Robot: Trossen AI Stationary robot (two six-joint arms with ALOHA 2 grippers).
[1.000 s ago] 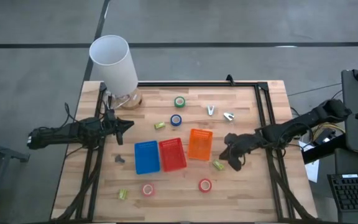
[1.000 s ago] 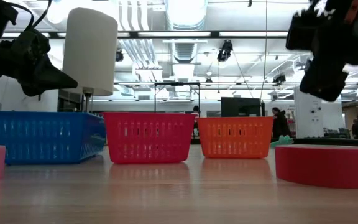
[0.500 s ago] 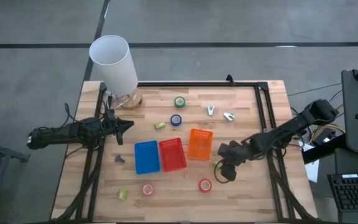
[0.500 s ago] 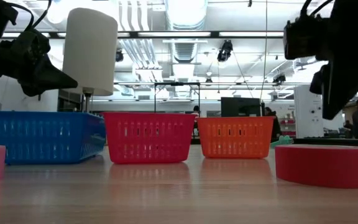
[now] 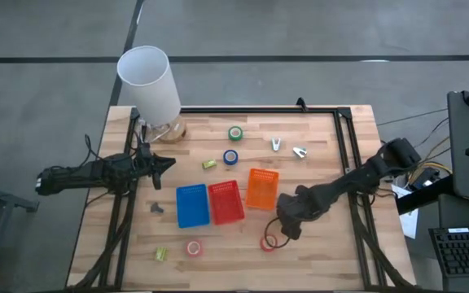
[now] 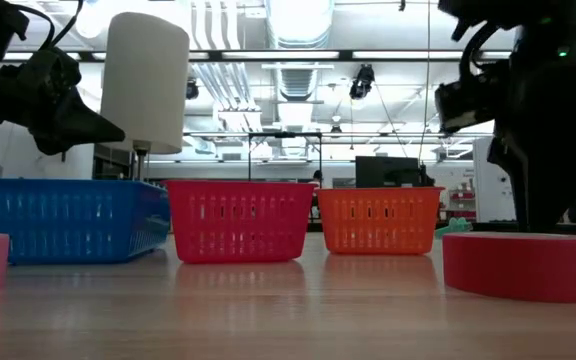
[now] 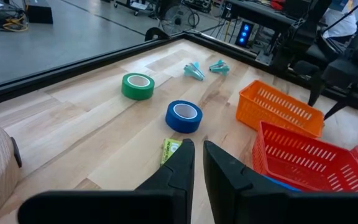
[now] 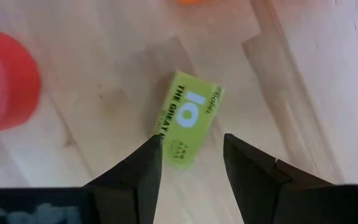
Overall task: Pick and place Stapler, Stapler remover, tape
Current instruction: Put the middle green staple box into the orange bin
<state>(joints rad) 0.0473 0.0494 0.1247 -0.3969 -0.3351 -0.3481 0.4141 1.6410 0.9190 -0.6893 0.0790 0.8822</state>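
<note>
The tape rolls lie flat on the table: green [image 5: 235, 133], blue [image 5: 230, 157], pink [image 5: 194, 248] and red [image 5: 269, 242]. Two pale stapler removers [image 5: 276, 144] [image 5: 300, 152] lie at the far right. A small grey object [image 5: 156, 207] lies left of the blue basket. My right gripper [image 5: 283, 228] is open and low, just right of the red roll. In its wrist view its fingers [image 8: 191, 165] frame a yellow-green block [image 8: 188, 127], with the red roll [image 8: 5, 81] beside it. My left gripper [image 5: 165, 163] is shut and empty above the table's left side.
Blue [image 5: 191, 204], red [image 5: 226, 202] and orange [image 5: 261, 188] baskets stand side by side mid-table. A tall white cylinder [image 5: 147, 81] stands at the far left corner. More yellow-green blocks [image 5: 209, 164] lie near the blue roll and at the near left [image 5: 161, 254].
My right gripper has come down, from beside the orange basket to the yellow-green block and the red tape roll.
</note>
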